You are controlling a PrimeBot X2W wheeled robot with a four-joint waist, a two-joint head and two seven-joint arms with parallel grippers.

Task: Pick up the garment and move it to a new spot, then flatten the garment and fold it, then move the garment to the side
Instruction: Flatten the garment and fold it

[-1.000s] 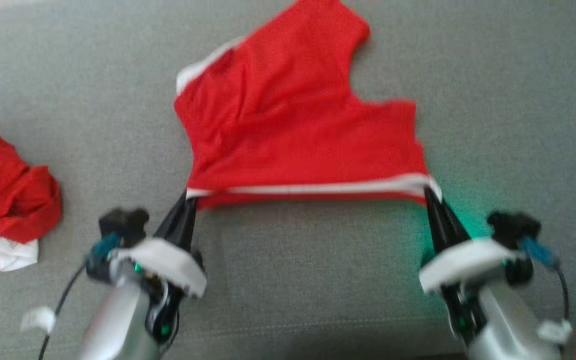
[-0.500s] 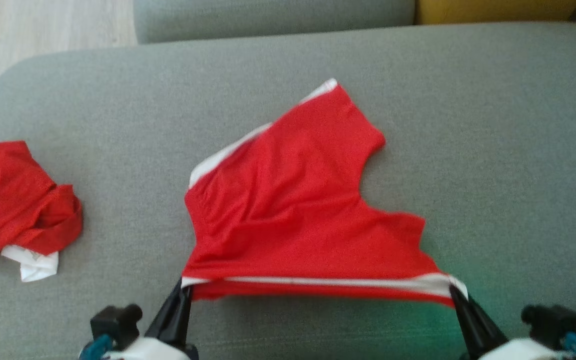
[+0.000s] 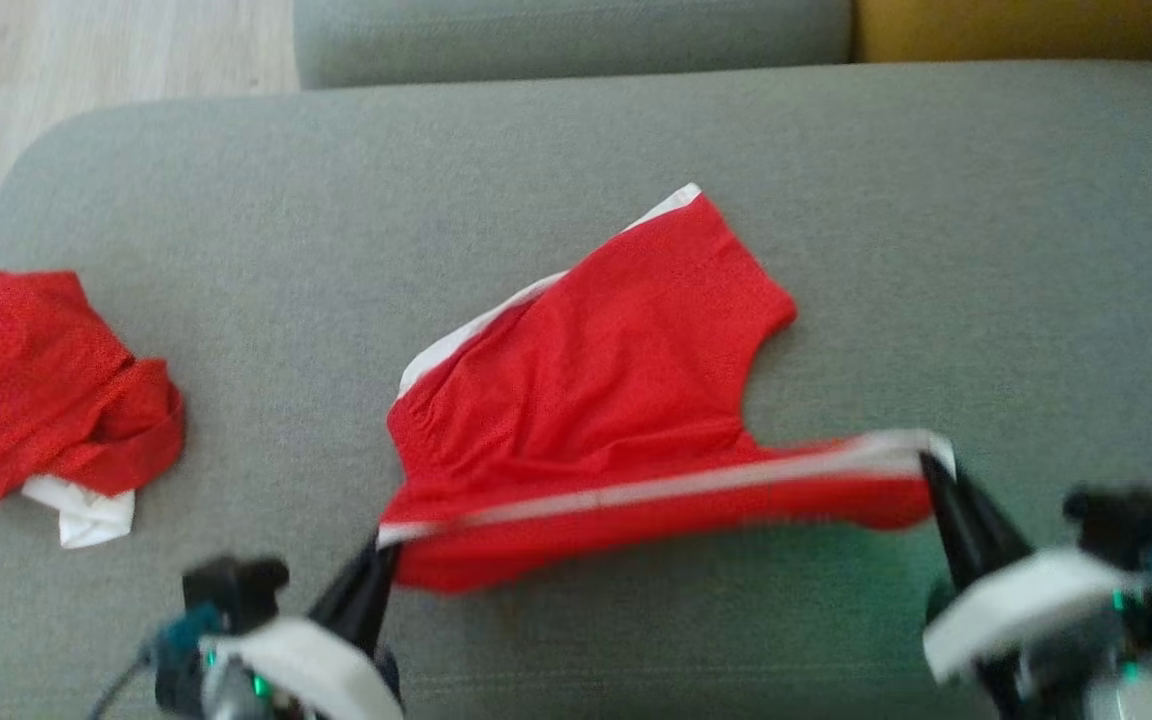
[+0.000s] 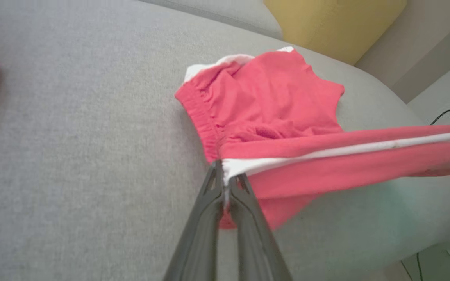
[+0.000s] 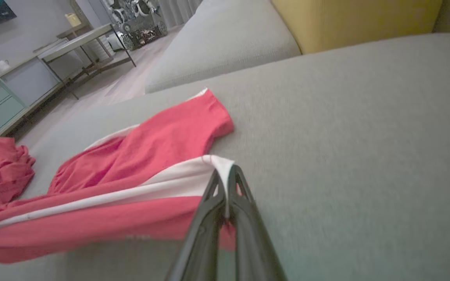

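The garment is a pair of red shorts with white side stripes, spread on the grey sofa cushion. Its near edge is lifted and stretched between my two grippers. My left gripper is shut on the garment's white-striped corner at the lower left, seen close up in the left wrist view. My right gripper is shut on the opposite striped corner, higher and farther up the cushion. The far leg of the garment still lies flat on the cushion.
A second crumpled red and white garment lies at the cushion's left end. A yellow pillow and a grey backrest sit behind. Wooden floor lies past the cushion's left edge. Furniture stands across the room.
The head camera tilted up first, showing more of the sofa. Since then my right gripper has carried its corner up and away, folding the near edge over; the left gripper moved too.
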